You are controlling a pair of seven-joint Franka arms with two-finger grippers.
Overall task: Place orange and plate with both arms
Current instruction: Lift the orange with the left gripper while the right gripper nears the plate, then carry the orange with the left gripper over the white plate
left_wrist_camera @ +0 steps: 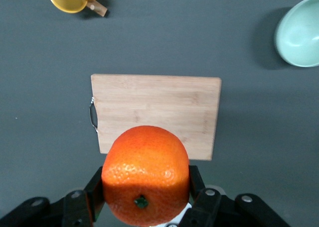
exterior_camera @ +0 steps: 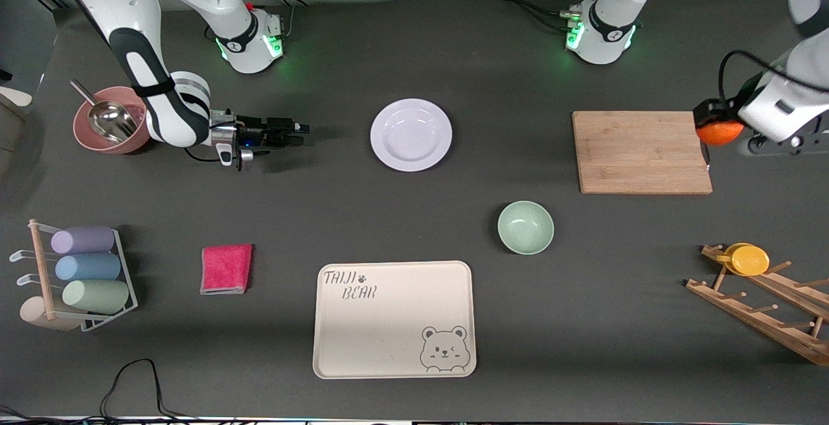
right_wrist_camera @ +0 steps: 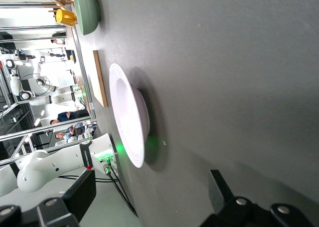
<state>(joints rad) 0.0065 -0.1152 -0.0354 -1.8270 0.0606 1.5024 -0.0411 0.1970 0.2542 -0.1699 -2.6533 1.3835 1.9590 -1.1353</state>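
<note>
Left gripper (exterior_camera: 711, 120) clamps orange (exterior_camera: 720, 132) aloft, past board's (exterior_camera: 641, 151) edge at left arm's end. Right gripper (exterior_camera: 295, 133), jaws spread, empty, low beside plate (exterior_camera: 410, 134) mid-table. Risks: round fruit slipping from pinch; glossy plate skidding if fingers nudge rim.

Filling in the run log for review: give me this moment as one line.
left gripper: shut on small round orange, over the wooden cutting board's edge | right gripper: open, low beside glossy white round plate | plate: on table
</note>
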